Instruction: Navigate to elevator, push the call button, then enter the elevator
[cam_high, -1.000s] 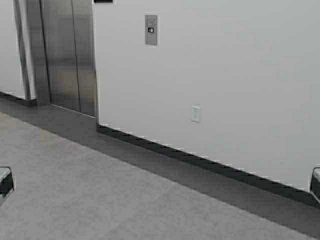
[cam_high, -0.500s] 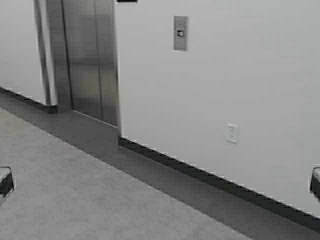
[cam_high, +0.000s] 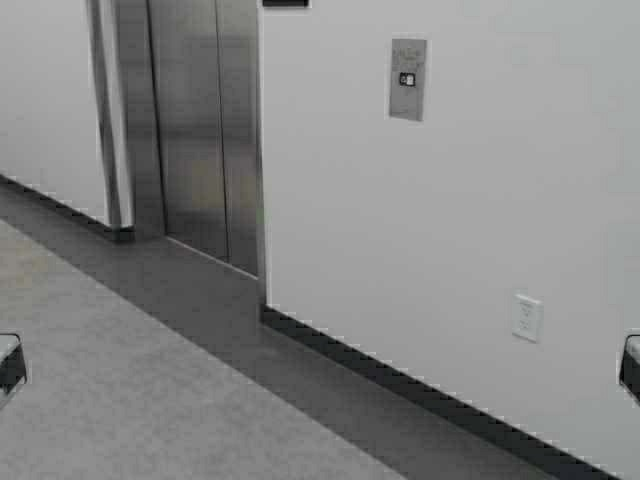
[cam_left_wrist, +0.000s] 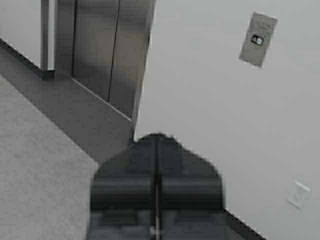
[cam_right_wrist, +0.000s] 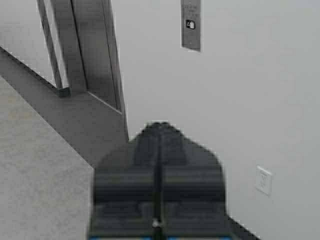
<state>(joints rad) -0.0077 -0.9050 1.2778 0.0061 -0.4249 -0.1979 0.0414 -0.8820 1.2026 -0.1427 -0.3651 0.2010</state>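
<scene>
High view: the approach step is judged in hand; the elevator (cam_high: 205, 130) is seen closed at upper left, the call button (cam_high: 407, 79) upright on the wall to its right.
Left wrist view: the left claw (cam_left_wrist: 156, 192) is pressed together.
Right wrist view: the right claw (cam_right_wrist: 159, 185) is pressed together; a closer approach and a raised arm are judged needed next.

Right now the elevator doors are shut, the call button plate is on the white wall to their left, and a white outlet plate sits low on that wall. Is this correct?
Not quite. In the high view the call button plate is on the white wall to the right of the elevator doors, not their left. The doors are shut, and the white outlet plate sits low on that wall.
</scene>
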